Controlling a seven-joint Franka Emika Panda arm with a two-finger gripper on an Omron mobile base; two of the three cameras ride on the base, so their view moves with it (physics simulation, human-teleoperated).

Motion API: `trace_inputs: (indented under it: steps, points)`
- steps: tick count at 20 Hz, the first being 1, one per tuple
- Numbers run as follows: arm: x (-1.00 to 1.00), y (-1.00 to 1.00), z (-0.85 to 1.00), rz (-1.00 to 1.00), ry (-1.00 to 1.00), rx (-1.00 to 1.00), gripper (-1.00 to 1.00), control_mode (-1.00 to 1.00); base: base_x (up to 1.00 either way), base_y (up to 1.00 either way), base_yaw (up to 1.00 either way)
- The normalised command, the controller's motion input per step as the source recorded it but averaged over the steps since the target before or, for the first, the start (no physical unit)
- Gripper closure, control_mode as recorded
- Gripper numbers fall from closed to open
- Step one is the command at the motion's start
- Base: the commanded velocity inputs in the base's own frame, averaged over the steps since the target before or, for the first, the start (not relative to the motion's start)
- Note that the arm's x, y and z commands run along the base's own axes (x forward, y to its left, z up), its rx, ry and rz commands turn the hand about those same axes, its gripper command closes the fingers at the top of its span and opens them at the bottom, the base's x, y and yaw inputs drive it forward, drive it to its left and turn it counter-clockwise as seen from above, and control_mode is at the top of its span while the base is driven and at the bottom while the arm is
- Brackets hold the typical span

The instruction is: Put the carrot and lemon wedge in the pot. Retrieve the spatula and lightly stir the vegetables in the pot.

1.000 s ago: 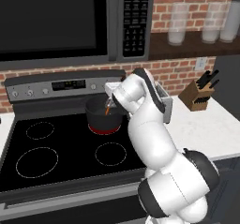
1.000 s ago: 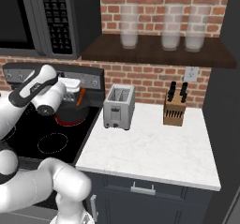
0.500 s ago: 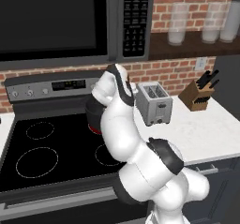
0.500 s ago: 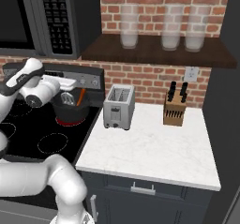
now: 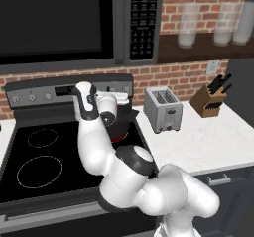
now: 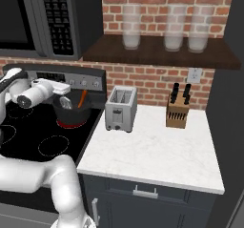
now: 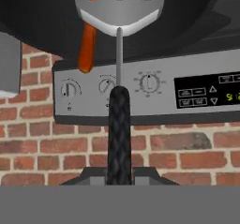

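Observation:
My gripper (image 7: 118,177) is shut on the thin black handle of the spatula (image 7: 119,12). Its silver slotted head reaches into the black pot (image 7: 192,12). The orange carrot (image 7: 88,38) leans in the pot beside the spatula head, its tip poking over the rim. In the right base view the gripper (image 6: 68,88) hangs over the pot (image 6: 71,116) on the stove's back right burner, and the carrot (image 6: 82,98) sticks up out of it. From the left base view the pot (image 5: 125,127) sits partly behind my arm. The lemon wedge is hidden.
A silver toaster (image 6: 120,108) stands on the white counter (image 6: 157,150) just right of the stove. A knife block (image 6: 177,112) stands farther right by the brick wall. The stove's control panel (image 7: 140,92) runs behind the pot. The left burners (image 5: 39,169) are bare.
My arm's elbow has swung left across the stove front, uncovering the toaster in the left base view. The hand has stayed at the pot, still gripping the spatula.

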Motion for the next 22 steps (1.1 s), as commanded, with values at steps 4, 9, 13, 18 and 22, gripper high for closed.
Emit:
trace_inputs:
  steps: [4,9,13,18,22]
  points:
    - [0.51,0.35,-0.19,-0.10,0.00,-0.03,1.00,-1.00,0.00,0.00,0.00]
    - [0.45,0.11,-0.09,-0.11,0.00,-0.01,1.00,-1.00,0.00,0.00,0.00]
    - [0.51,0.00,-0.12,-0.13,0.01,-0.01,1.00,-1.00,0.00,0.00,0.00]
    - [0.36,0.03,-0.17,-0.13,0.03,-0.01,1.00,-1.00,0.00,0.00,0.00]
    - [0.01,0.14,-0.16,-0.10,0.02,0.00,1.00,-1.00,0.00,0.00,0.00]
